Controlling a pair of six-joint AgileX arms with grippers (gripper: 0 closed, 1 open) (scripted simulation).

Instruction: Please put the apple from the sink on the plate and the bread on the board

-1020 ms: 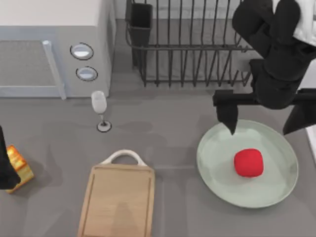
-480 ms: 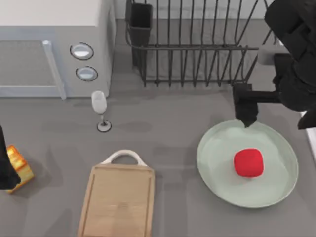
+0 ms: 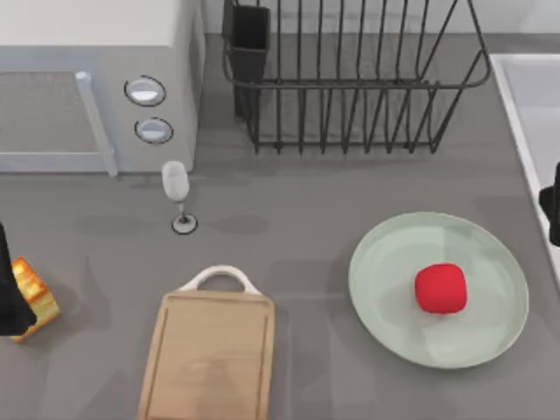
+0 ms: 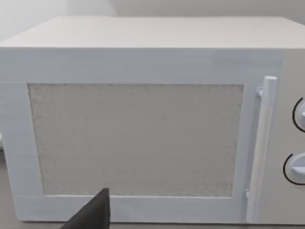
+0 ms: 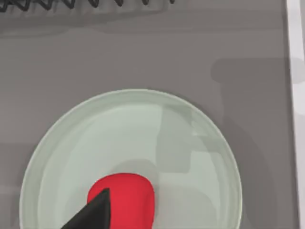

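Observation:
The red apple (image 3: 440, 289) rests on the mint-green plate (image 3: 376, 262) at the right of the table; the right wrist view looks down on the apple (image 5: 125, 193) and the plate (image 5: 190, 138). My right gripper (image 3: 552, 214) is at the right edge, beside the plate and over the sink's left rim, apart from the apple. The bread (image 3: 33, 293) lies at the far left, touching or just beside my left gripper (image 3: 7, 293). The wooden board (image 3: 208, 354) lies bare at the front, right of the bread.
A white microwave (image 3: 87, 79) fills the back left, and it is close ahead in the left wrist view (image 4: 143, 138). A wine glass (image 3: 177, 188) stands behind the board's handle. A black dish rack (image 3: 350, 79) occupies the back middle.
My right arm has drawn back from above the plate's far rim to the table's right edge. The apple stays on the plate. The left arm and the bread have not moved.

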